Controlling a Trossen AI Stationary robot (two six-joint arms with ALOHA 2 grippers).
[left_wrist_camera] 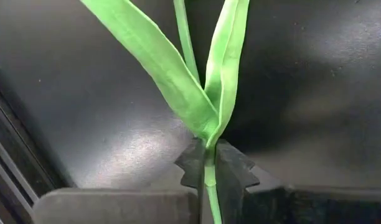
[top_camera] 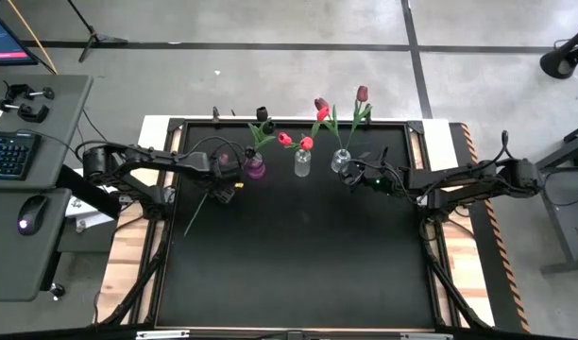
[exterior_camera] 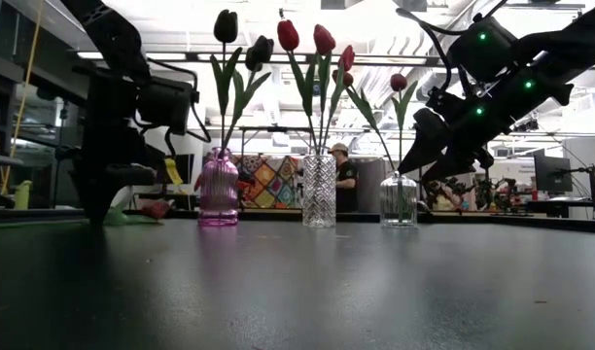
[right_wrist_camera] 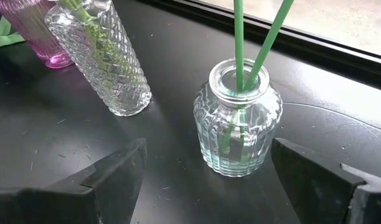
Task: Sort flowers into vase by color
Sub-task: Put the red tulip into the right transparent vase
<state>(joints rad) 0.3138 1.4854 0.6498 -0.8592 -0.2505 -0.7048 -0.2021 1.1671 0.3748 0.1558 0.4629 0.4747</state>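
A tulip with a thin green stem [top_camera: 196,213] lies on the black mat, left of the vases. A reddish head [exterior_camera: 159,207] shows beside my left gripper [left_wrist_camera: 206,167], which is shut on that stem. The pink vase [top_camera: 255,169] holds dark-headed flowers [exterior_camera: 226,25]. Red flowers [exterior_camera: 289,35] stand in the tall clear vase [top_camera: 302,163], and maroon ones [top_camera: 362,93] in the round clear vase [right_wrist_camera: 238,118]. My right gripper [right_wrist_camera: 206,168] stands open just in front of the round vase, touching nothing. My left gripper pinches the tulip's stem [left_wrist_camera: 207,149] between its two fingers, just below where the two leaves [left_wrist_camera: 178,81] branch off. The fingers [left_wrist_camera: 192,163] come from above, pointing steeply down. The rest of the tulip lies along the mat.
The three vases stand in a row near the mat's far edge [top_camera: 298,123]. A desk with keyboard and mouse [top_camera: 25,212] is beyond the table's left side. A person [exterior_camera: 341,175] shows in the room behind. The mat's near half [top_camera: 298,274] is bare.
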